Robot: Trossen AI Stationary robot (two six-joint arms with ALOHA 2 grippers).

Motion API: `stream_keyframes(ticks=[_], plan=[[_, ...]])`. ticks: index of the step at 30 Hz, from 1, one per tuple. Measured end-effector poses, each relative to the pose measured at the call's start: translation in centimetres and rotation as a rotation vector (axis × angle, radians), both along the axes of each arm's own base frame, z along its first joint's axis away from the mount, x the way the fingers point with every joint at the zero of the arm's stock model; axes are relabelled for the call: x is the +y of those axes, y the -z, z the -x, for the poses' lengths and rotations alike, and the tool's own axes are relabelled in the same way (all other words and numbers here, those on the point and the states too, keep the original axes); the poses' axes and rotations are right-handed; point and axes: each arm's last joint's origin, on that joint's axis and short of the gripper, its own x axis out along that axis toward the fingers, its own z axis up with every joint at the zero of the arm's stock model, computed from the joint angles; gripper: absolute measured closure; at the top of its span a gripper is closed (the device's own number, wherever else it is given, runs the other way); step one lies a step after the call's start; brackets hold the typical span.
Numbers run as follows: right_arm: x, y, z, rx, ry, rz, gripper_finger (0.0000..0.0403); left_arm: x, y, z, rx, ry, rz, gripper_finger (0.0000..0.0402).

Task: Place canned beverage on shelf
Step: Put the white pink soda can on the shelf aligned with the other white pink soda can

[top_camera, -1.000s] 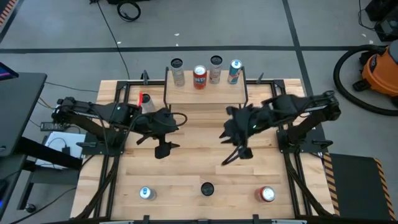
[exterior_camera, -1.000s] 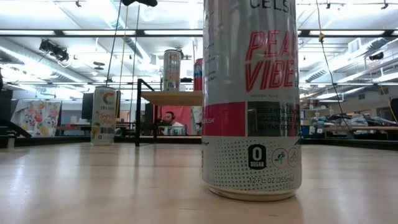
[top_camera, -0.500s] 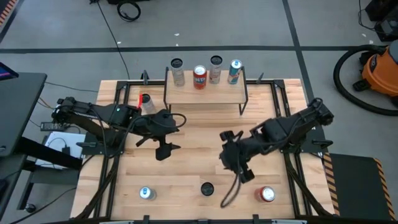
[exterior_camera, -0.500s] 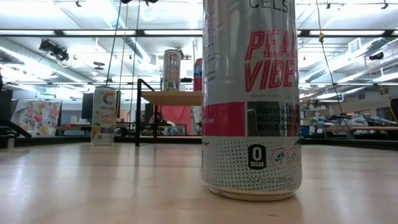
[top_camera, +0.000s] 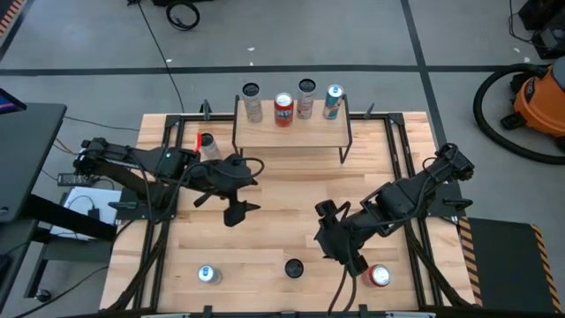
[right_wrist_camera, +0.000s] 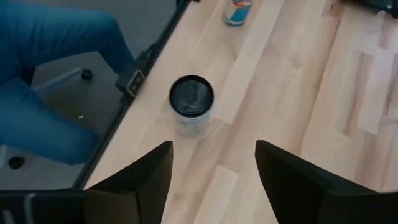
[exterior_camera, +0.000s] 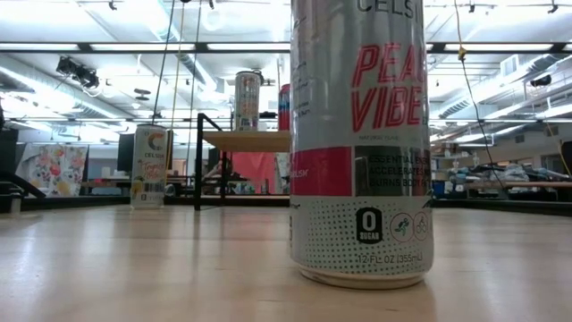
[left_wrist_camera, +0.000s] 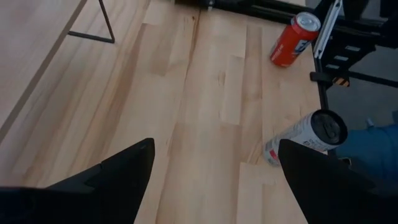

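Note:
The shelf (top_camera: 291, 132) stands at the table's far middle with several cans on its top board, two of them showing on the shelf (exterior_camera: 246, 139) in the low view. Three cans stand along the near edge: a blue-topped can (top_camera: 207, 274), a black-topped can (top_camera: 294, 268) and a red can (top_camera: 380, 276). My right gripper (top_camera: 350, 258) hovers open between the black-topped and the red can; its wrist view shows the black-topped can (right_wrist_camera: 191, 103) ahead of the open fingers (right_wrist_camera: 214, 177). My left gripper (top_camera: 237, 212) waits open above mid-table, left of centre, its open fingers (left_wrist_camera: 214, 171) holding nothing.
A white can (top_camera: 209, 148) stands on the table left of the shelf. A person in blue trousers (right_wrist_camera: 50, 74) sits just beyond the near edge. Black frame rails (top_camera: 402, 150) run along the table's sides. Bare wood lies between the two arms.
My right gripper has swung from mid-table toward the near edge and sunk lower, ending beside the black-topped and red cans. No can has moved.

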Motion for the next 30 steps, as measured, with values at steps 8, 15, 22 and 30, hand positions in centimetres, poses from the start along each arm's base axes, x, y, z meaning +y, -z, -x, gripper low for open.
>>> stream_keyframes(ticks=[8,15,22,30], plan=[[0.7,0.5,-0.5,0.071,0.029,-0.133,0.0167,-0.1,-0.3,-0.3,-0.042,-0.014,0.026,0.0049],[1.3,1.3,-1.4,0.035,-0.037,-0.077,0.0166,0.0,-0.4,-0.3,-0.053,-0.030,0.016,0.0049],[1.8,1.1,-1.9,-0.003,-0.049,-0.138,0.0169,0.0,-0.4,-0.3,-0.053,-0.042,0.030,0.0049],[2.4,1.1,-1.5,-0.037,-0.144,-0.084,0.0145,0.0,-0.4,-0.3,-0.052,-0.052,0.043,0.0049]])
